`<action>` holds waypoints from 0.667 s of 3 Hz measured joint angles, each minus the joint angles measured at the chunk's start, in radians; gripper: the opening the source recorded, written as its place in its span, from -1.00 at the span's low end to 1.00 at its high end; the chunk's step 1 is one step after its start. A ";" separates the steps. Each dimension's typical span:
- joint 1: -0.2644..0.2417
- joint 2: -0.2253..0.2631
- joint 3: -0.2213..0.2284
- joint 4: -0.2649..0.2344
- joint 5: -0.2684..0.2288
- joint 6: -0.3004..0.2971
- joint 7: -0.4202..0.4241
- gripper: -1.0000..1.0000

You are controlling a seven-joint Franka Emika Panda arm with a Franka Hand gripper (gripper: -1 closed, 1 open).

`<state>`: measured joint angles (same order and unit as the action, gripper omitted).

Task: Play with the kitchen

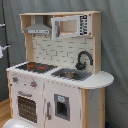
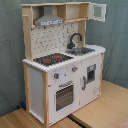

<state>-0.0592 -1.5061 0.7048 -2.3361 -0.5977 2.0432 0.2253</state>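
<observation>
No writing reads on the kitchen (image 1: 55,75) (image 2: 62,60). Grey curtain (image 1: 114,45) hangs behind, filling both exterior views' backgrounds. The gripper only just shows at the left edge of the first exterior view, so its state can't be told.

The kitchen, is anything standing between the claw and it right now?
Nothing visible does. The claw only just shows at the left edge of the first exterior view, so its path cannot be traced. In both exterior views the kitchen stands with its stovetop, sink and oven door unblocked.
</observation>
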 joint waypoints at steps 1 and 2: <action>0.058 0.001 -0.068 -0.043 -0.029 0.007 0.001 1.00; 0.068 0.005 -0.121 -0.105 -0.046 0.075 0.010 1.00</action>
<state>0.0093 -1.5012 0.5841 -2.4411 -0.6437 2.1180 0.2352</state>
